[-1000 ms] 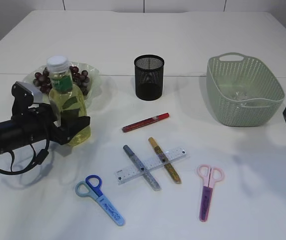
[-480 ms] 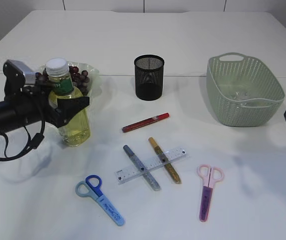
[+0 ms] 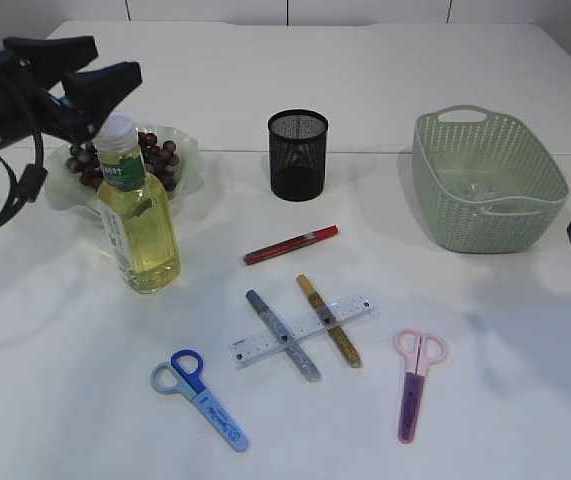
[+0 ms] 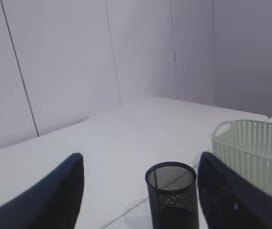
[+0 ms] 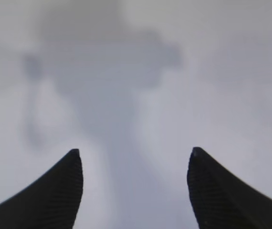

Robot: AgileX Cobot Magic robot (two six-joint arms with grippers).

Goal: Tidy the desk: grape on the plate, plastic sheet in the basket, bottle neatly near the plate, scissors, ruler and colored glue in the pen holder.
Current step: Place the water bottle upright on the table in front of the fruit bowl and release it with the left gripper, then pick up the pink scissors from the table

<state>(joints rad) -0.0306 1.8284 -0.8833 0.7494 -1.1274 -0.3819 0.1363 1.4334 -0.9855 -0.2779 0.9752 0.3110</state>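
While left hand (image 3: 90, 62) hung above bottle: spread wide, empty.
Right hand (image 5: 135, 183): spread wide over bare bench (image 3: 385, 60), empty.
Bottle (image 3: 137, 215): upright, just before plate (image 3: 190, 150) of grapes (image 3: 155, 155).
Pen holder (image 3: 297, 154): mid-bench.
Basket (image 3: 487, 178): right.
Glue pens (image 3: 290, 244), ruler (image 3: 302, 329), blue scissors (image 3: 200, 397), pink scissors (image 3: 415, 381): loose on bench.

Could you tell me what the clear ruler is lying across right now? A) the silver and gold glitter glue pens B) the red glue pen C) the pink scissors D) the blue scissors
A: the ruler rests across the silver glue pen and the gold glue pen, apart from both pairs of scissors.
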